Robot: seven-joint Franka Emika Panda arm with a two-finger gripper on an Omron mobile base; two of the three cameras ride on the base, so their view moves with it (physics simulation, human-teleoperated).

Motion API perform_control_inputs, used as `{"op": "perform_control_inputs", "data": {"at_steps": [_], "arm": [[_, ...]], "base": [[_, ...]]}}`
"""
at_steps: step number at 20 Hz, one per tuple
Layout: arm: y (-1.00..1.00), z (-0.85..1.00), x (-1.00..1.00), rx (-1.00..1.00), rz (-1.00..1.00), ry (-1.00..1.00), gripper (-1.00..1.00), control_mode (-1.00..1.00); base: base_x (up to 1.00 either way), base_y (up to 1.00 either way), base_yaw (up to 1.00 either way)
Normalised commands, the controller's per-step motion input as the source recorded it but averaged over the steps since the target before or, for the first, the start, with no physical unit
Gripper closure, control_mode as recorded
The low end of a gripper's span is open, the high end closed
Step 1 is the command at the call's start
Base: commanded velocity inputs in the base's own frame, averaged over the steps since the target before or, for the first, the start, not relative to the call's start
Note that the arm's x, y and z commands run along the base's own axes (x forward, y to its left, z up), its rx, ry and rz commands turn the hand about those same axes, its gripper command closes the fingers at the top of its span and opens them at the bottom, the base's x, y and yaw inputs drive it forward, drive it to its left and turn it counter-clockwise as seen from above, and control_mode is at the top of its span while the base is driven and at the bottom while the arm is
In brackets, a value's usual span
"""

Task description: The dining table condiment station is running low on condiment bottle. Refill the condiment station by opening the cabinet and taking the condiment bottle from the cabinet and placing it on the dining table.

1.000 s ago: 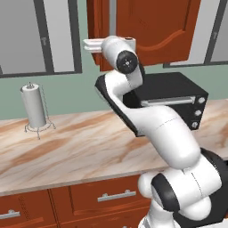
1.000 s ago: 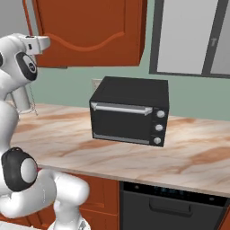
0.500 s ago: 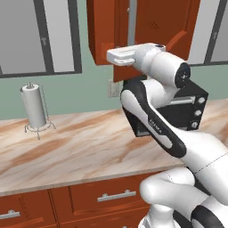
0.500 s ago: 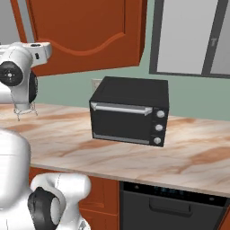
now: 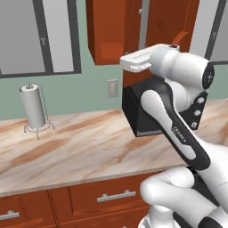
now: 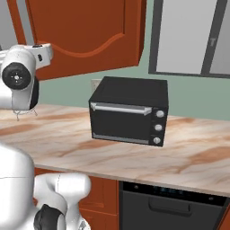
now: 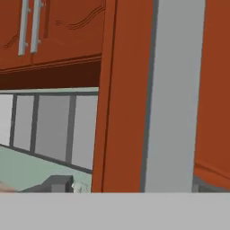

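The cabinet (image 5: 116,31) hangs above the counter (image 5: 80,142) with one door (image 6: 85,31) swung out. The hand should be steered around the door's edge, clear of the toaster oven (image 6: 128,110). No bottle can be made out. Whether the gripper (image 5: 133,62) is released cannot be told.

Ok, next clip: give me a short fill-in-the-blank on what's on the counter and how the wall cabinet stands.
1. The black toaster oven sits on the ____ counter.
2. The paper towel roll stands ____ in its wire holder.
3. The cabinet has its door swung ____.

Missing words: marble; upright; open
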Motion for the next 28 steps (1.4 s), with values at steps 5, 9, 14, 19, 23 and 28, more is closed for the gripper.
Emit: {"op": "perform_control_inputs", "data": {"at_steps": [5,9,14,19,23,28], "arm": [[-0.37,0.00,-0.04,-0.02,0.01,0.00,-1.00,-1.00],[-0.48,0.00,-0.09,0.12,0.19,-0.06,-1.00,-1.00],[0.53,0.28,-0.89,-0.11,0.03,-0.22,-1.00,-1.00],[1.00,0.07,-0.46,-0.38,-0.07,-0.07,-1.00,-1.00],[0.94,0.00,-0.05,-0.42,-0.33,-0.01,-1.00,-1.00],[0.39,-0.25,0.30,-0.32,-0.60,0.14,-1.00,-1.00]], "base": [[0.00,0.00,0.00],[0.00,0.00,0.00],[0.00,0.00,0.00],[0.00,0.00,0.00],[0.00,0.00,0.00],[0.00,0.00,0.00]]}}
